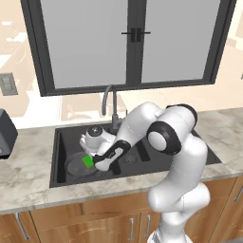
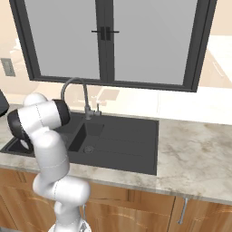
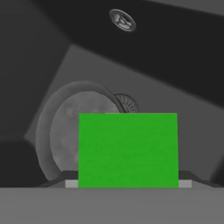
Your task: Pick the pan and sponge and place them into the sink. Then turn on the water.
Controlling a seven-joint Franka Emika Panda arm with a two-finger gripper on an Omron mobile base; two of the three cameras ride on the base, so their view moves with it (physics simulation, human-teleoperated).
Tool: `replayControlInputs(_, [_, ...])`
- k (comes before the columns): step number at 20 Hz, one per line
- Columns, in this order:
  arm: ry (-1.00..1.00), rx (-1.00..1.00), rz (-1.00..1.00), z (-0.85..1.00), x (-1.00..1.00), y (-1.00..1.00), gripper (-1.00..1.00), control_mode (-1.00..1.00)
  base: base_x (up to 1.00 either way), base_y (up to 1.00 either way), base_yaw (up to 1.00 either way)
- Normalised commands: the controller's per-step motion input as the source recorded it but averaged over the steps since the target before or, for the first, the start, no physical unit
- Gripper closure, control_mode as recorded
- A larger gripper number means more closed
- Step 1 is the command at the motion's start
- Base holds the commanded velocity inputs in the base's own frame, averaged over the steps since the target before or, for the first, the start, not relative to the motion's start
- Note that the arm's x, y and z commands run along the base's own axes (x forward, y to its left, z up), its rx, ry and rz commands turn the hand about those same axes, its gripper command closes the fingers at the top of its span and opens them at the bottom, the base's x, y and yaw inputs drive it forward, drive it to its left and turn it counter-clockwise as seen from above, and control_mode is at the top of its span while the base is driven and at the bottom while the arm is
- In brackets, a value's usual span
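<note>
From where I stand, the black sink (image 1: 142, 163) is the thing to steer by, set into the marbled counter (image 1: 28, 171) under the dark-framed window (image 1: 128, 42). The arm reaches down into the large basin of the sink, on the side away from the ribbed drainboard, and the gripper (image 1: 90, 159) hangs low inside that basin with the green sponge (image 1: 88, 161) at its tips. In the hand view the sponge (image 3: 128, 150) stands squarely across the gap between the 2 fingers, its flat green face towards the camera, and the jaws stand moderately wide, closed against its sides, so the sponge is held. It sits above the basin floor, not lying on it as far as I can tell. The pan (image 1: 78, 167) rests flat on the floor of the same large basin, directly under and just beyond the sponge; the hand view shows its round paler dish and darker rim (image 3: 46, 127) partly hidden behind the sponge, next to the basin's drain (image 3: 127, 103). The grey gooseneck faucet (image 1: 108, 102) rises from the back edge of the sink, between the 2 basins. The smaller basin (image 2: 88, 136) sits beside the drainboard (image 2: 131, 142).
</note>
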Motion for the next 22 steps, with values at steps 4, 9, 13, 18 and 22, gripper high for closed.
replayControlInputs(4, [0.00,0.00,0.00,-0.07,0.05,0.12,1.00,-1.00,0.00,0.00,0.00])
replayControlInputs(9, [-0.03,-0.03,0.00,-0.17,0.00,0.18,1.00,-1.00,0.00,0.00,0.00])
replayControlInputs(13, [0.00,-0.03,0.00,-0.22,0.00,0.17,1.00,-1.00,0.00,0.00,0.00])
replayControlInputs(18, [0.00,-0.04,0.00,-0.34,0.00,0.18,1.00,-1.00,0.00,0.00,0.00])
replayControlInputs(22, [-0.01,-0.02,0.02,-0.29,0.00,0.09,1.00,-1.00,0.00,0.00,0.00])
